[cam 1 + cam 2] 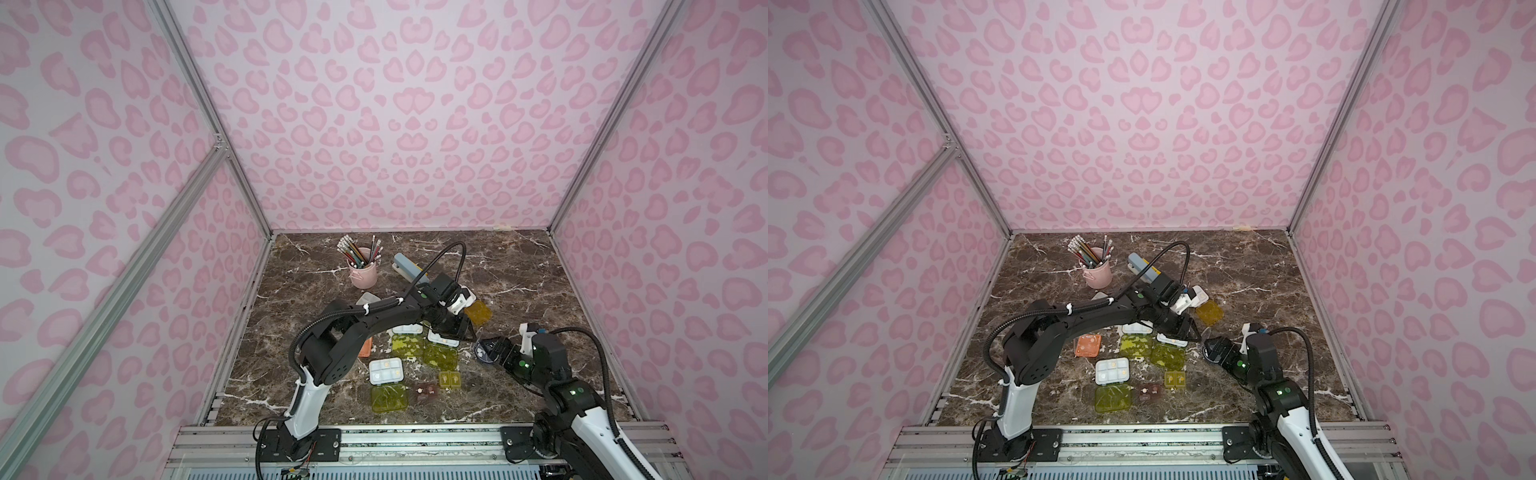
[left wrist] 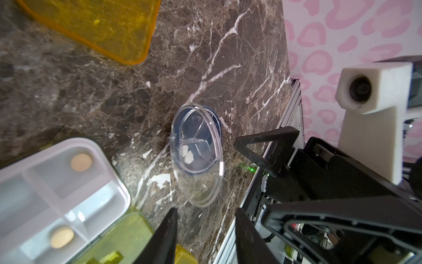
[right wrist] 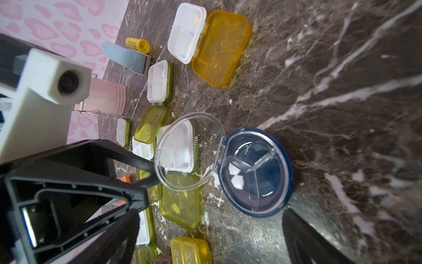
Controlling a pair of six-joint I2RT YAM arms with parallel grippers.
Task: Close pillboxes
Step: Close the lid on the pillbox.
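The round pillbox (image 3: 255, 173) was found flat on the marble table (image 3: 342, 68), on its dark blue base, to the right of the cluster of rectangular boxes. Its clear lid (image 3: 187, 146) was stood up on the hinge, leaning away from the base toward that cluster. White tablets (image 3: 236, 180) were seen in one of the three compartments.

The left gripper (image 2: 205, 213) was reached across from the left, jaws partly parted, with the free rim of the lid lying between the fingertips. Whether the rim was touched could not be told, and no firm pinch was seen. The placement was judged deliberate: from there the lid can be tipped over the hinge onto the base.

The right gripper (image 1: 492, 348) was held at full spread, nothing in it, low and just beside the base. This was read as bracing, so that the light box would not be slid by the push.

Other boxes were noted lying open: the amber-lidded box (image 3: 219, 48), lime-lidded boxes (image 3: 180, 205) and a white tray (image 1: 386, 371). Much of the task was judged outstanding.
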